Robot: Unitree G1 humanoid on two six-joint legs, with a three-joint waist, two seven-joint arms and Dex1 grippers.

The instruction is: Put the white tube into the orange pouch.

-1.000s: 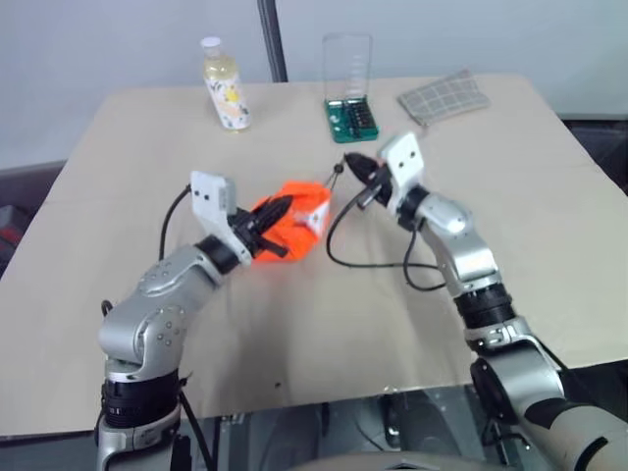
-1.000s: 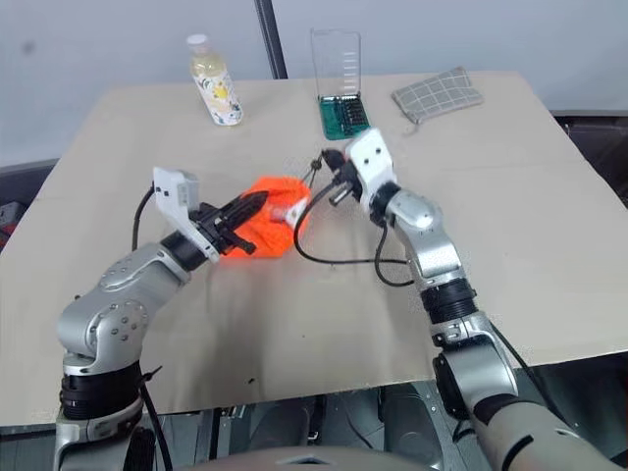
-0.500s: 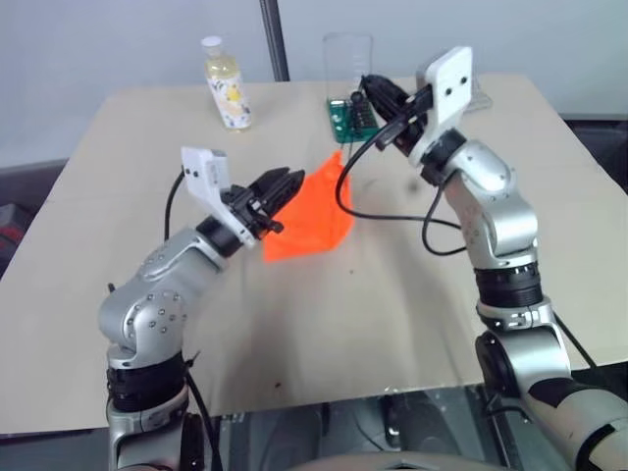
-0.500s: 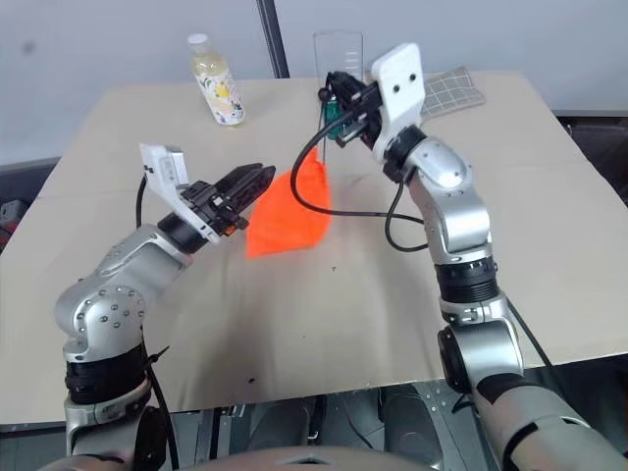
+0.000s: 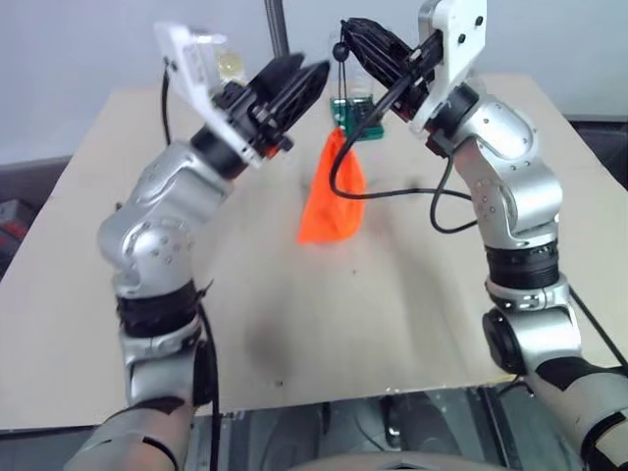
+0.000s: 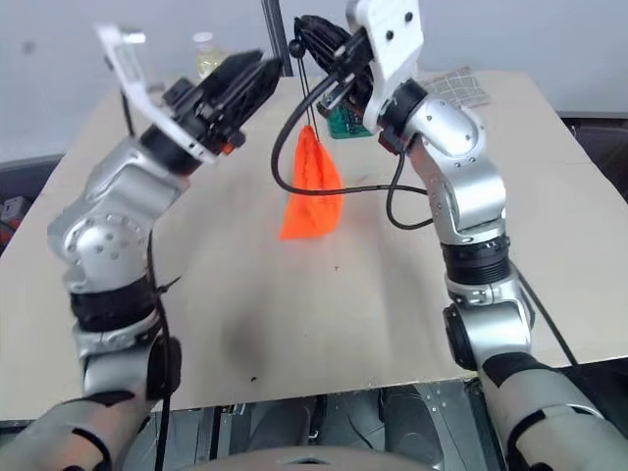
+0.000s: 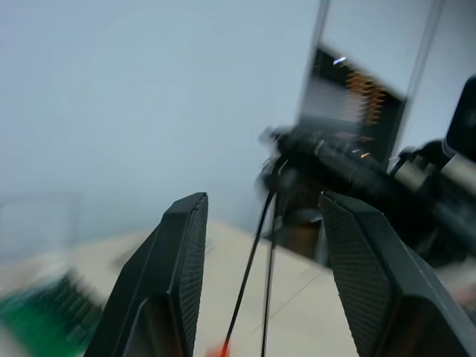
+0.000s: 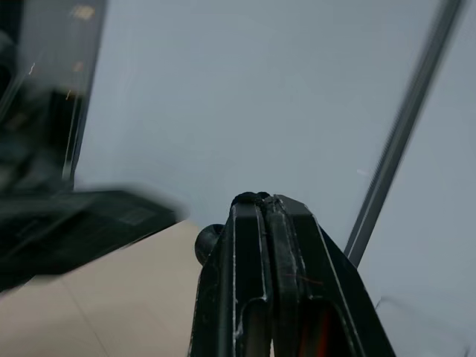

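A pale wall backs the tan bench (image 5: 412, 324). Centre frame, your right claw (image 5: 355, 37) is clamped on the dark drawstring (image 6: 302, 93), and the orange pouch (image 5: 332, 196) dangles from it above the bench. Your left claw (image 5: 294, 83), upper left, is half open and empty. I can't see the white tube; it may be inside. Hold the string steady, then bring the left claw to the top of the drawstring, beside the right claw, to cinch it without swinging.
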